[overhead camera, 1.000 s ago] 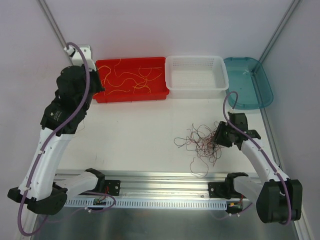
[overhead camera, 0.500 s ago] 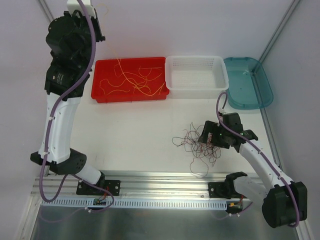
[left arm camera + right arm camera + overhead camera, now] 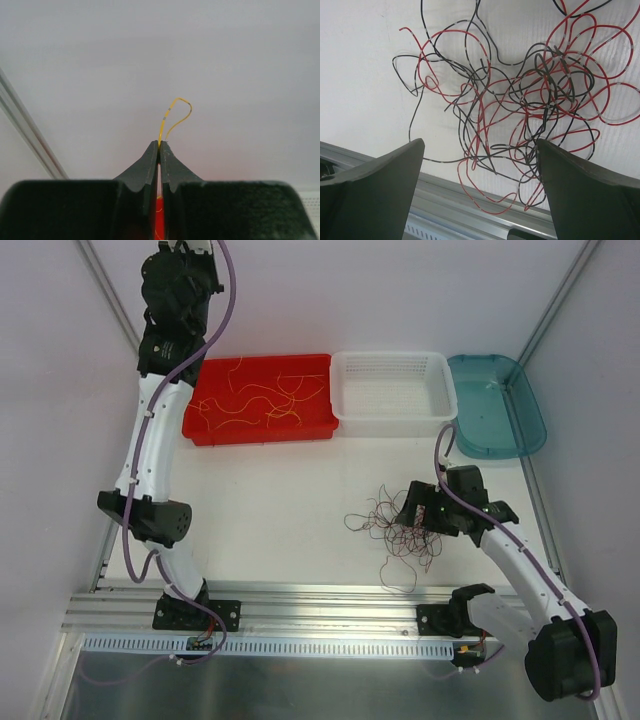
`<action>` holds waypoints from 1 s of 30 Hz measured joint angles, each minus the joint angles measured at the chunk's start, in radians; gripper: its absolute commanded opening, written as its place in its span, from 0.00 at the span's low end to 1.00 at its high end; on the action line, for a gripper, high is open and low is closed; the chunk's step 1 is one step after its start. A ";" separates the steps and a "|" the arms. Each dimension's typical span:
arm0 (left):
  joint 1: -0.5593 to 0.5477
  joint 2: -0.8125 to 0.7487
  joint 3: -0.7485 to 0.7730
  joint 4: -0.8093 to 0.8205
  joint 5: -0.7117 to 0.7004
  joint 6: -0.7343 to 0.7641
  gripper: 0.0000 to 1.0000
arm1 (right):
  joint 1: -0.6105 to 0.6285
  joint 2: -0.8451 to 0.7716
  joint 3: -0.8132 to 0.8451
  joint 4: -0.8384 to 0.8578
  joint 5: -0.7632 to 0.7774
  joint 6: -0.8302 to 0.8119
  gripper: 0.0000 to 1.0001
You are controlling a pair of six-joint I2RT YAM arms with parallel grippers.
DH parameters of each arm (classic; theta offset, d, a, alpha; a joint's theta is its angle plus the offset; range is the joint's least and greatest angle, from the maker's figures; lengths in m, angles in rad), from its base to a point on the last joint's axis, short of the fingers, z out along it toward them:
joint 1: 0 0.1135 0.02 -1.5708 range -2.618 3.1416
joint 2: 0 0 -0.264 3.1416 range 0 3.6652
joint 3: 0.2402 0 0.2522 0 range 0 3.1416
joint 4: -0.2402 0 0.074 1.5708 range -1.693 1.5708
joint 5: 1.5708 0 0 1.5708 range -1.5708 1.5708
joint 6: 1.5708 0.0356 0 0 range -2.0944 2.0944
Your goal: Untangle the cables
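From above, we see the clump of hair-thin dark red and black cables (image 3: 398, 528) lying on the white counter (image 3: 270, 490), toward its front right. The right arm (image 3: 510, 550) bends in from the right, and its jaws sit over the clump's right side, pointing left. The left arm (image 3: 150, 440) stretches tall toward the far left corner, well apart from the clump, so the right arm is plainly the nearer one. Loose yellow-orange cables (image 3: 262, 400) lie spread in the red plastic tray (image 3: 258, 436). A white perforated basket (image 3: 392, 414) and a teal plastic tray (image 3: 528, 425) stand in a row to its right.

In the left wrist view, the left jaws are pressed together on a single yellow-orange strand (image 3: 162, 120). It curls up from the tips in a small loop against the pale wall. A patch of red shows low between the fingers.

In the right wrist view, the right jaws stand wide apart and hold nothing. The clump (image 3: 540, 85) lies straight ahead of the gap and spreads wider than it. Its loops run every way, so we find no single long axis. The densest knot sits up and to the right of centre, and the silver rail (image 3: 445, 187) lies just behind the tips.

We can read no brand, label or writing anywhere, only small grey bands on the strands.
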 measured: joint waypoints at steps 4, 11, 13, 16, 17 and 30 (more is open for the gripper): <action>0.053 0.046 -0.057 0.066 0.033 -0.036 0.00 | 0.000 0.025 0.000 0.001 -0.011 -0.003 1.00; 0.102 0.117 -0.202 0.128 0.082 -0.112 0.00 | 0.002 0.078 0.000 0.016 -0.023 -0.005 1.00; 0.109 0.127 -0.269 0.138 0.089 -0.136 0.00 | 0.002 0.088 0.000 0.020 -0.024 -0.005 1.00; 0.117 0.146 -0.359 0.147 0.105 -0.173 0.00 | 0.004 0.093 0.000 0.025 -0.027 -0.005 1.00; 0.121 0.154 -0.384 0.147 0.107 -0.183 0.01 | 0.006 0.093 0.000 0.025 -0.029 -0.005 1.00; 0.203 0.375 -0.518 0.069 0.244 -0.359 0.32 | 0.015 0.069 -0.003 0.026 -0.030 -0.003 1.00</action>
